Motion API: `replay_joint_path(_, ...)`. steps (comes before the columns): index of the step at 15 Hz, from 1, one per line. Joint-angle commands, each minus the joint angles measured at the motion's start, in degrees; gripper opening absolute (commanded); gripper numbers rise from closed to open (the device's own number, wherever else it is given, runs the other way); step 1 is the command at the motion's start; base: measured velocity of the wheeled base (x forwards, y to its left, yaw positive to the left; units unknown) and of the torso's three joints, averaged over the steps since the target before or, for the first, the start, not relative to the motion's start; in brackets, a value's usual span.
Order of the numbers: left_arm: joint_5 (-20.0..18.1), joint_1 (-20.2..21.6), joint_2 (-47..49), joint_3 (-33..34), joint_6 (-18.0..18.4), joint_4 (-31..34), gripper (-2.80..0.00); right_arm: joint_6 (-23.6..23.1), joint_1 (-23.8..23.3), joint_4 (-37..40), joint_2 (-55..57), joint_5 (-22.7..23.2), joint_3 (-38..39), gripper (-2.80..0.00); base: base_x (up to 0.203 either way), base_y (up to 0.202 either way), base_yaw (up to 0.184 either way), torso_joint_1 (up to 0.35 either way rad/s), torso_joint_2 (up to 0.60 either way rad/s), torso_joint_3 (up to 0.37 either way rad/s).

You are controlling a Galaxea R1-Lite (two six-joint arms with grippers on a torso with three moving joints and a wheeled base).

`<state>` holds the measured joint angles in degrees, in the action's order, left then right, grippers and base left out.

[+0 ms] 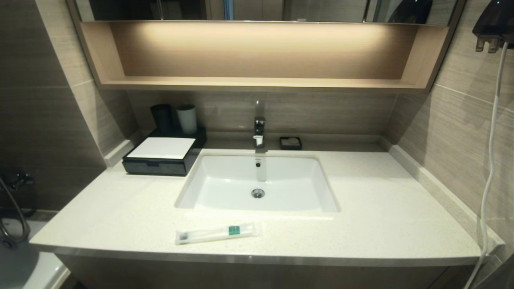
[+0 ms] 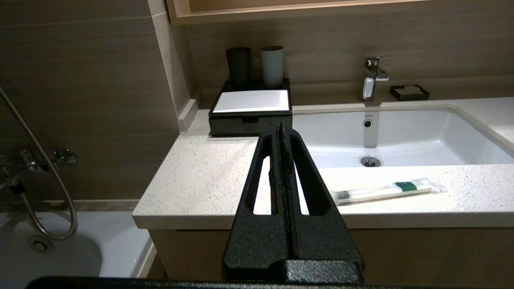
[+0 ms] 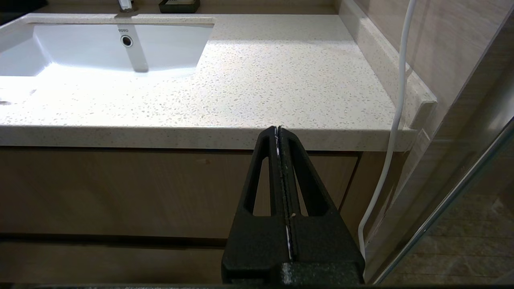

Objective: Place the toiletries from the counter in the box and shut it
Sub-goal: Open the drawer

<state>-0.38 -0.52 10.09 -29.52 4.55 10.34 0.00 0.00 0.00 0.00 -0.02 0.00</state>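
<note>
The toothbrush packet [image 1: 219, 233] lies flat on the counter [image 1: 381, 216] at the basin's [image 1: 257, 184] six o'clock; the box [image 1: 162, 156], seemingly shut, sits at ten o'clock. Left gripper [image 2: 281, 132] and right gripper [image 3: 278, 130], fingers pressed together and empty, hang before the counter's front edge.

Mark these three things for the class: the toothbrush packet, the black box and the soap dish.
toothbrush packet [image 1: 219, 233], head view, on the clear wrap at mid-length.
black box [image 2: 251, 101], left wrist view, on its flat white top panel.
soap dish [image 1: 290, 143], head view, on its black front rim.
</note>
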Motion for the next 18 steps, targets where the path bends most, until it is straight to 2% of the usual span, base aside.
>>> replay_joint_path(1,0.1,-0.1,7.4,-3.7,0.1,0.2,-2.80,0.0,0.0,0.0,0.0,0.0,0.0,-2.80,0.000,0.000,0.000,0.000,0.00,0.000)
replay_joint_path(4,-0.2,-0.2,13.3,-5.4,0.2,0.2,-2.80,0.0,0.0,0.0,0.0,0.0,0.0,-2.80,0.000,0.000,0.000,0.000,0.00,0.000)
replay_joint_path(7,-0.3,-0.7,22.8,-10.2,0.7,0.2,-2.80,0.0,0.0,0.0,0.0,0.0,0.0,-2.80,0.000,0.000,0.000,0.000,0.00,0.000)
replay_joint_path(8,-0.3,-0.9,26.1,-11.7,1.9,0.2,-2.80,0.0,0.0,0.0,0.0,0.0,0.0,-2.80,0.000,0.000,0.000,0.000,0.00,0.000)
replay_joint_path(12,-0.3,-1.0,38.7,-15.1,11.8,-0.2,-2.80,0.0,0.0,0.0,0.0,0.0,0.0,-2.80,0.000,0.000,0.000,0.000,0.00,0.000)
replay_joint_path(14,-0.4,-1.0,44.5,-17.8,13.7,-0.3,-2.80,0.0,0.0,0.0,0.0,0.0,0.0,-2.80,0.000,0.000,0.000,0.000,0.00,0.000)
replay_joint_path(18,-0.4,-1.0,55.4,-25.0,14.7,-0.2,-2.80,0.0,0.0,0.0,0.0,0.0,0.0,-2.80,0.000,0.000,0.000,0.000,0.00,0.000)
